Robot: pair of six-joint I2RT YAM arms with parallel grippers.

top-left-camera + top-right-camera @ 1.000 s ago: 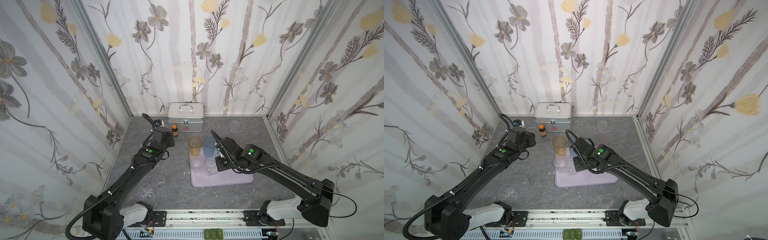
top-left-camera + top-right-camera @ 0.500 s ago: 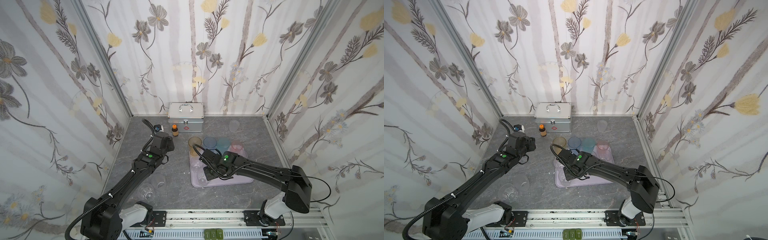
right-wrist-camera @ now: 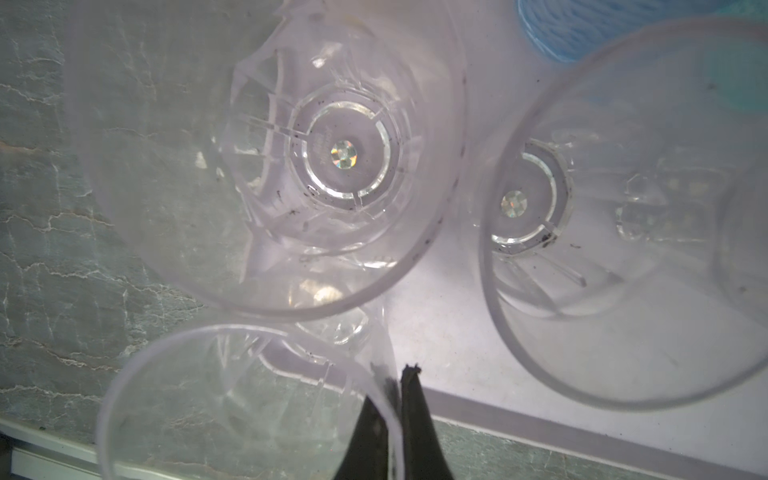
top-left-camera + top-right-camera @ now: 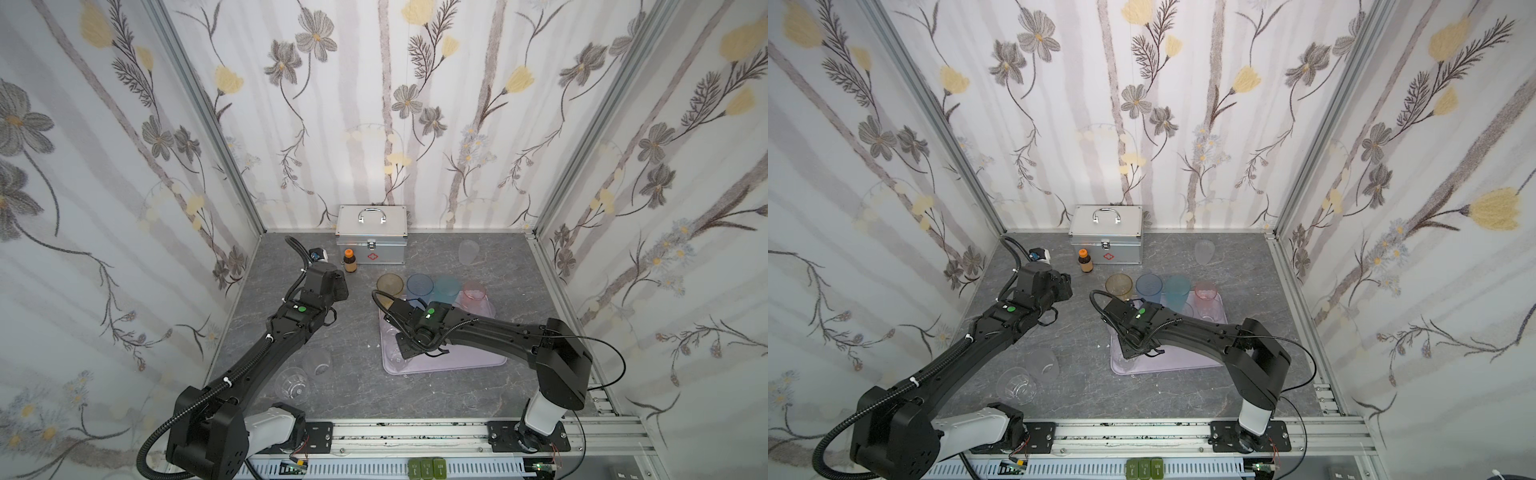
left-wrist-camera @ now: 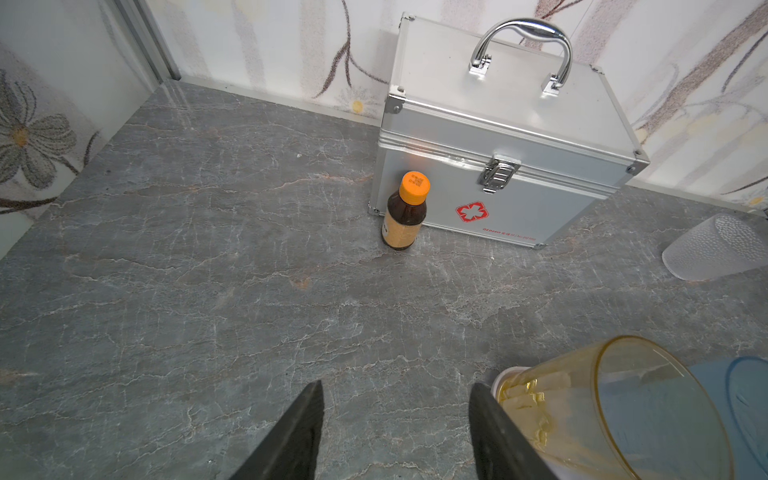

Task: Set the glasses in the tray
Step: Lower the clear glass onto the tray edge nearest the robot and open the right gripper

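Note:
My right gripper is shut on the rim of a short clear glass, one finger inside the wall and one outside. That glass sits over the front left rim of the lilac tray; I cannot tell whether it rests on it. Two more clear glasses stand in the tray. Amber, blue, teal and pink glasses line its far edge. My left gripper is open and empty over bare table, beside the amber glass.
A silver case stands at the back wall with a brown bottle in front of it. A frosted glass stands at the back right. A frosted glass and a clear one sit on the table front left.
My right arm has swung from the tall glasses at the tray's far edge down to its front left corner. The left gripper has stayed beside the amber glass.

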